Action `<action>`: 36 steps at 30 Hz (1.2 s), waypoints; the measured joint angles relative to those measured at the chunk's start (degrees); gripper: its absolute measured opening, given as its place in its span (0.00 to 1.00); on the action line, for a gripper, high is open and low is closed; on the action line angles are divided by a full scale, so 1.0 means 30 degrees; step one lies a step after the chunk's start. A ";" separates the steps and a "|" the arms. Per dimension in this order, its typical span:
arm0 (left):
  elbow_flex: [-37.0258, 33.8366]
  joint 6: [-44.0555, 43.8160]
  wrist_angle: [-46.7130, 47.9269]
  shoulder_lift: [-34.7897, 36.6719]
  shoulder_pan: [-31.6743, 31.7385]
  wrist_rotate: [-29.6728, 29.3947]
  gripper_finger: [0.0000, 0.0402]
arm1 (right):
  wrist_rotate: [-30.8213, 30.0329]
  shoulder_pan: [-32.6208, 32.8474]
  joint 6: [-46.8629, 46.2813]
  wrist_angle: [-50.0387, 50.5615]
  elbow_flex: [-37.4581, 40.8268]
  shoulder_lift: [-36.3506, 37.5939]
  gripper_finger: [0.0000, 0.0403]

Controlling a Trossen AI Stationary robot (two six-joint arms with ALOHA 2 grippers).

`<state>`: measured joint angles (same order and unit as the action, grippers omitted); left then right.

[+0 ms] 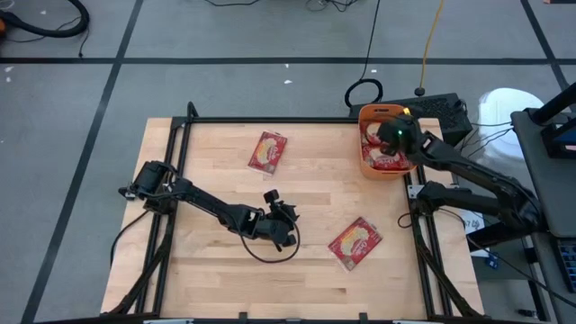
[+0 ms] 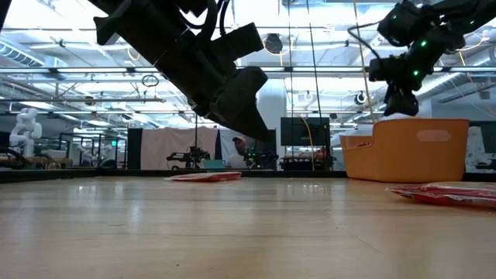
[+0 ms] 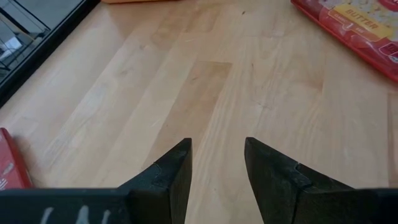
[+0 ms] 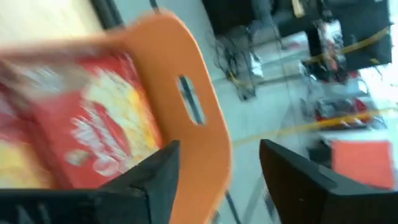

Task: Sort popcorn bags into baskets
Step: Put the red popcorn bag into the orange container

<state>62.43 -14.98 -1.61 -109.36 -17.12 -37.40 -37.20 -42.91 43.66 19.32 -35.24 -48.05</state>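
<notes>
High view: the orange basket (image 1: 372,167) sits at the bench (image 1: 216,270) far right corner, holding popcorn bags (image 1: 385,160) partly hidden by the right gripper (image 1: 399,137) above it. Two more bags lie loose, one far-centre (image 1: 268,151), one near-right (image 1: 355,242). The left gripper (image 1: 286,236) hovers mid-bench. Low view: the basket wall hides its contents; the near bag (image 2: 449,194) is cut off at the edge. Left wrist view: jaws parted, empty, above bare wood. Right wrist view: blurred; jaws released, nothing between them, over the basket's rim (image 4: 186,93).

Right tool (image 1: 396,137) open, left tool (image 1: 286,236) parted
</notes>
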 joint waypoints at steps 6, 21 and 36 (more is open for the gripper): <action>0.0000 0.0087 -0.0018 0.0000 0.0121 0.0032 0.38 | 0.3880 0.0707 -0.3011 0.0798 0.0000 0.0716 0.36; 0.0007 -0.0845 0.5355 0.2841 0.0364 -0.1822 0.38 | 0.8993 0.8413 -0.8257 -0.4228 -0.0641 0.0628 0.08; 0.0007 -0.1308 0.5150 0.4758 -0.0006 -0.1779 0.38 | 0.6937 1.8779 -1.4333 -0.4903 -0.0641 -0.4389 0.07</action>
<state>62.46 -18.91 13.84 -95.09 -17.14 -42.73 -16.39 13.43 0.66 4.61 -37.17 -61.21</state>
